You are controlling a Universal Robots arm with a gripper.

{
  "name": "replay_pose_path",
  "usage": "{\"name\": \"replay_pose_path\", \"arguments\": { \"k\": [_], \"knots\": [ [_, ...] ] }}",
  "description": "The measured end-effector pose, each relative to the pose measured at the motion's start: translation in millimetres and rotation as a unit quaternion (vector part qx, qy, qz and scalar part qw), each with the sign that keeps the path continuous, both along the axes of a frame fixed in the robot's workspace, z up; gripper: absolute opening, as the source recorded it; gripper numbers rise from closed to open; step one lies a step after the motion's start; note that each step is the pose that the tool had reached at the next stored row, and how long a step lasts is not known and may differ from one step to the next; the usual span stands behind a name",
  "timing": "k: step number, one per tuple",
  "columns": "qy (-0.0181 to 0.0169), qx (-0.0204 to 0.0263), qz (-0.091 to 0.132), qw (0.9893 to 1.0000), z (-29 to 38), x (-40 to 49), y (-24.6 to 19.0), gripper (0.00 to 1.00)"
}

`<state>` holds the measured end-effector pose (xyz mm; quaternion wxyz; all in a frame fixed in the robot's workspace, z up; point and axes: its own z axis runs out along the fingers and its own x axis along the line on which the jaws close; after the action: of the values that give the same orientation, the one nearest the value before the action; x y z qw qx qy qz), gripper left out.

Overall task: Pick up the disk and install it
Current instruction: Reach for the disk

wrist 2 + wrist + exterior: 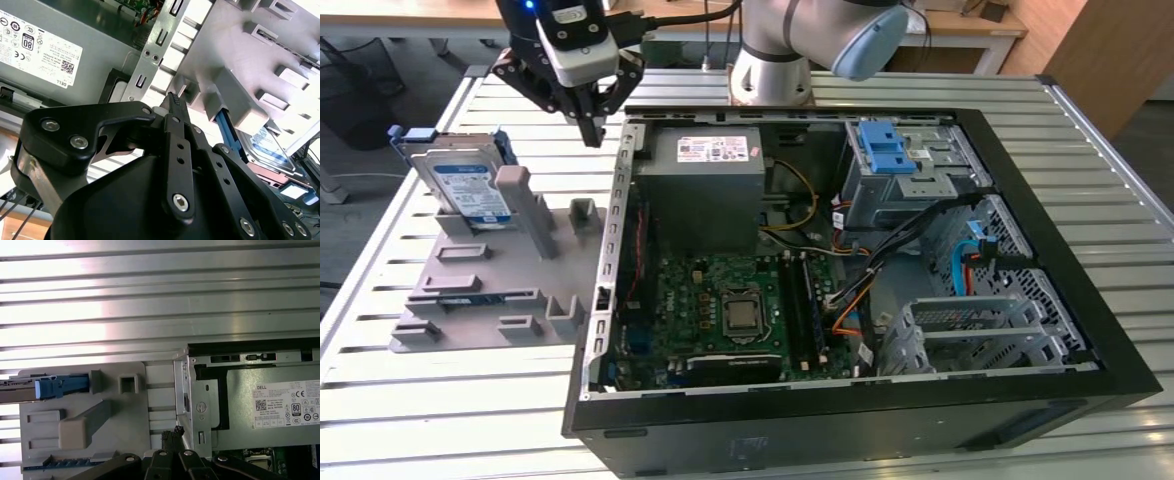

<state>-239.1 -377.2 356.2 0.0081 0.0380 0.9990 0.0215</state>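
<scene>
Exterior view: gripper [594, 130] fingers pinched together, empty, between holder [480, 290] and case [827, 430]. Disk [464, 183] upright in holder, 8 o'clock from gripper.
Second wrist view: fingertips [173, 102] meet; disk [270, 145] apart.
First wrist view: disk [55, 387] edge-on in holder.

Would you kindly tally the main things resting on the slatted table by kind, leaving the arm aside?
Disk: 1
Grey holder fixture: 1
Open computer case: 1
Total: 3
</scene>
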Motion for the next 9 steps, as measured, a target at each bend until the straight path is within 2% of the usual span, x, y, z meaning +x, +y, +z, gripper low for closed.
{"name": "replay_pose_path", "arguments": {
  "k": [9],
  "knots": [
    [0.0002,0.0000,0.000,1.0000,-1.8,-1.9,2.8,0.11]
  ]
}}
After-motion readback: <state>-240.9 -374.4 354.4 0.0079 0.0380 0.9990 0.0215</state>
